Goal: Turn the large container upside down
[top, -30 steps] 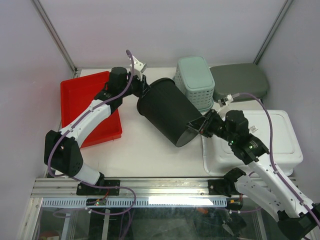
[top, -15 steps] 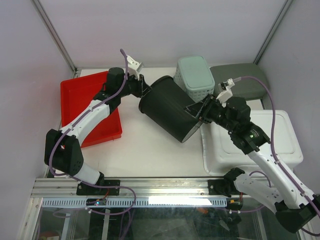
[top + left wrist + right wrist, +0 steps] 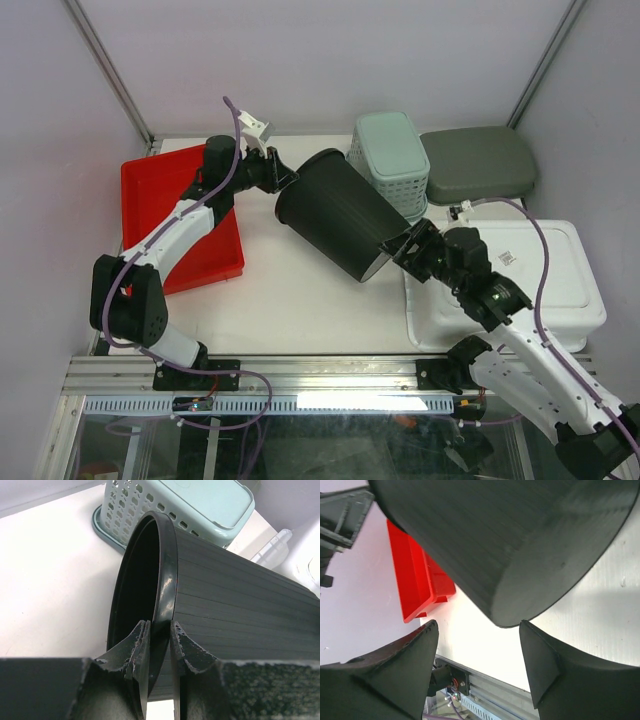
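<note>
The large container (image 3: 335, 215) is lying tilted on its side over the tabletop (image 3: 290, 300), with its open mouth facing my left arm and its closed base facing my right. I cannot tell whether its lower edge is touching the tabletop. It is showing a black, finely ribbed, tapering wall and a smooth rolled rim.

I am judging it to be light, stiff, thin plastic that is slick along the wall. The rim is offering the surest hold and the base edge a second one.

The left pincer (image 3: 159, 625) is clamping that rim, one finger inside and one outside. The right pincer (image 3: 477, 624) is standing open, its fingers flanking the base edge and apart from it.

A teal basket (image 3: 390, 160) is sitting just behind the container. A red tray (image 3: 165, 200) is lying on the container's left-arm side, and a white box (image 3: 540, 280) on its right-arm side.
</note>
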